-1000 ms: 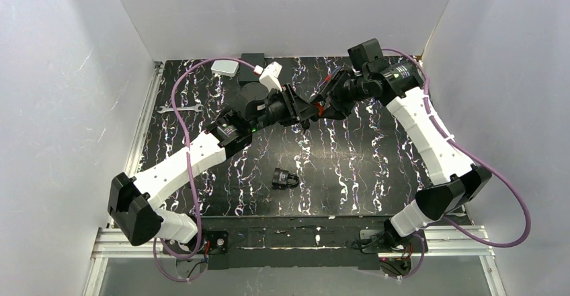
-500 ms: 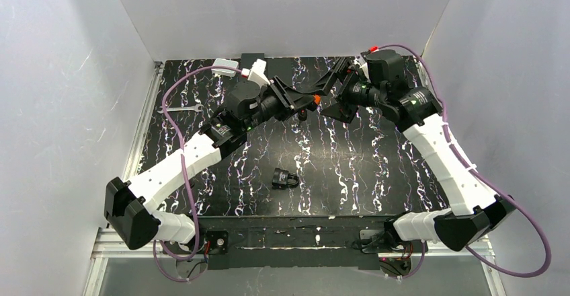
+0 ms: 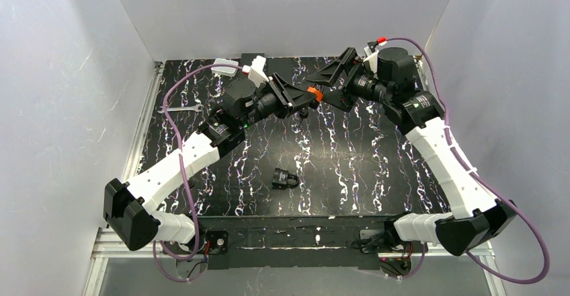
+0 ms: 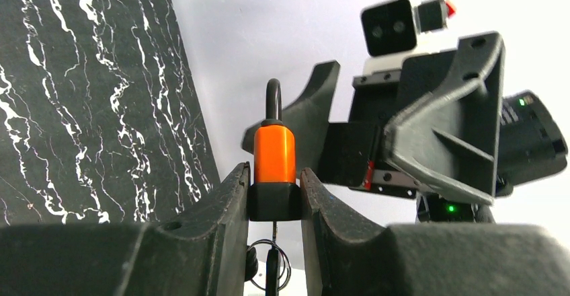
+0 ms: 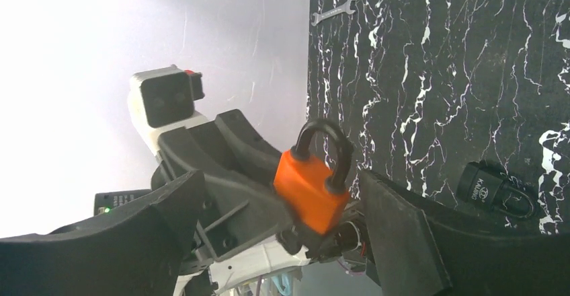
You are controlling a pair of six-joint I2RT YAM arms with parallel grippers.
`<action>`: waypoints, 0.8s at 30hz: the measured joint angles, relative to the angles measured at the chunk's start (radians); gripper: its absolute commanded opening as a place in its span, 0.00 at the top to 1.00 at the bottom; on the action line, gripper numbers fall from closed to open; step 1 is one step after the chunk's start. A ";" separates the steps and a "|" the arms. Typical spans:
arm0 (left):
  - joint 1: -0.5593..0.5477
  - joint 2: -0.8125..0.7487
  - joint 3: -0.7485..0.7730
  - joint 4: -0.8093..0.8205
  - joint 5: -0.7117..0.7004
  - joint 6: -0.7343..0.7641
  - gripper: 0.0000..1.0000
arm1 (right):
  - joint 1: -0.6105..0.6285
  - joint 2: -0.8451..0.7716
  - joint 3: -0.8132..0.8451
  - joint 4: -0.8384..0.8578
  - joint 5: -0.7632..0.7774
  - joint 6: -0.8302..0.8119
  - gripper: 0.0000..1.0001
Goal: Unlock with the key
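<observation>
My left gripper [image 4: 274,175] is shut on the black base of an orange padlock [image 4: 274,155], whose black shackle points away from it. Under the padlock, a thin silvery blade runs down to a dark key head with a wire ring; this is the key [image 4: 272,268], apparently in the padlock's underside. In the top view the padlock [image 3: 312,93] is held above the back of the table by the left gripper [image 3: 300,98]. My right gripper [image 3: 331,75] is open and faces it. In the right wrist view its fingers stand wide on either side of the padlock [image 5: 310,187], not touching.
A black padlock [image 3: 286,177] lies on the marbled black table [image 3: 349,168] near the front middle; it also shows in the right wrist view [image 5: 494,192]. A silver wrench [image 3: 180,108] lies at the left. A white box [image 3: 225,67] sits at the back edge.
The two grippers were close together over the table's middle back. The right gripper has moved up and stands open. The left gripper has lifted the orange padlock slightly.
</observation>
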 measured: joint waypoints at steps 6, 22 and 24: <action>0.000 0.000 0.033 0.000 0.066 0.120 1.00 | -0.002 0.059 0.041 -0.057 -0.020 0.000 0.13; 0.000 0.098 0.137 -0.067 0.114 0.438 1.00 | -0.004 0.133 0.219 -0.332 0.006 -0.043 0.26; 0.000 0.110 0.139 -0.080 0.114 0.460 1.00 | -0.004 0.141 0.219 -0.350 0.011 -0.045 0.29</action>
